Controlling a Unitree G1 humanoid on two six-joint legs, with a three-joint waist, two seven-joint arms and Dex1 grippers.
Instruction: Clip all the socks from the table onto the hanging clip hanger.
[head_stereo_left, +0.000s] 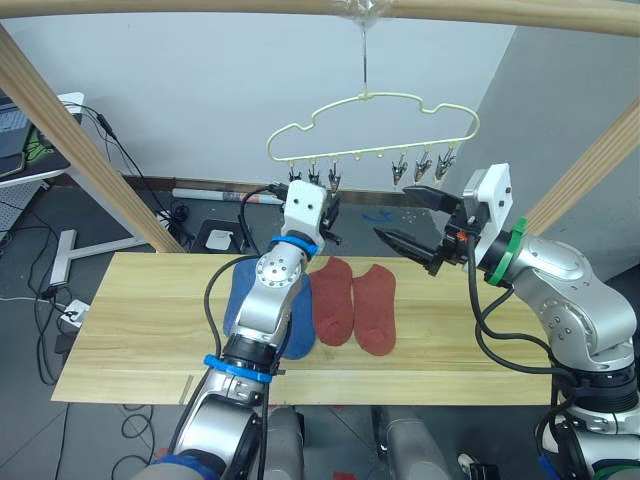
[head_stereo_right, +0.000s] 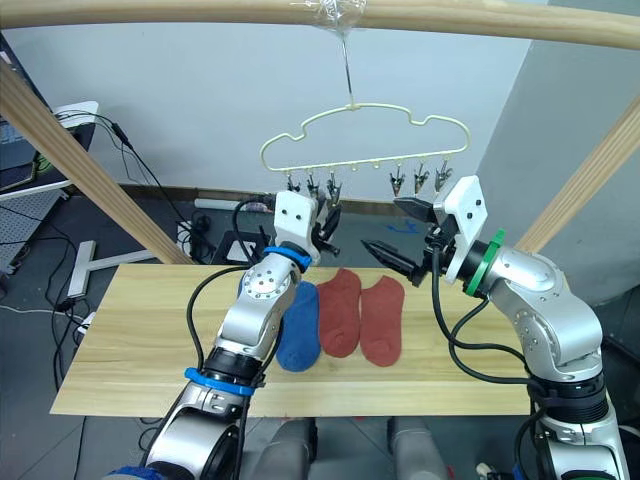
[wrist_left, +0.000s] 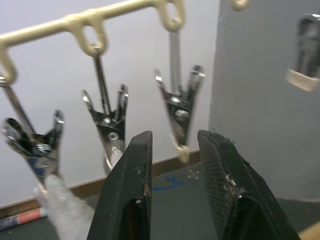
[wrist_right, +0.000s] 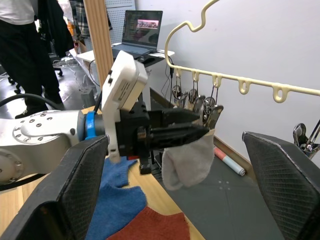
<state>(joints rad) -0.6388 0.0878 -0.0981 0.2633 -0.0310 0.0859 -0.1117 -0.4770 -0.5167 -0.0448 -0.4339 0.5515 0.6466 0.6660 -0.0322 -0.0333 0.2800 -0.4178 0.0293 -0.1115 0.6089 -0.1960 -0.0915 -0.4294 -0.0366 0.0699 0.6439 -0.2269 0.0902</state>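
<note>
The pale yellow clip hanger (head_stereo_left: 372, 97) hangs by its hook from the top pole, with metal clips (head_stereo_left: 421, 166) along its bar. Two light grey socks hang from clips at the hanger's left end. My left gripper (wrist_left: 172, 137) is raised just under the left clips, open by a narrow gap with nothing between its fingers. My right gripper (head_stereo_left: 393, 211) is wide open and empty, level with the right clips and pointing left. On the table (head_stereo_left: 130, 320) lie two red socks (head_stereo_left: 333, 298) (head_stereo_left: 374, 308) and two blue socks (head_stereo_right: 298, 335), partly hidden by my left arm.
Thick wooden frame poles slant at the left (head_stereo_left: 80, 140) and right (head_stereo_left: 590, 170), with a bar across the top. Beyond the table are floor cables and a desk leg (head_stereo_left: 70, 250). A person (wrist_right: 20, 40) and a laptop (wrist_right: 140, 30) are behind the frame.
</note>
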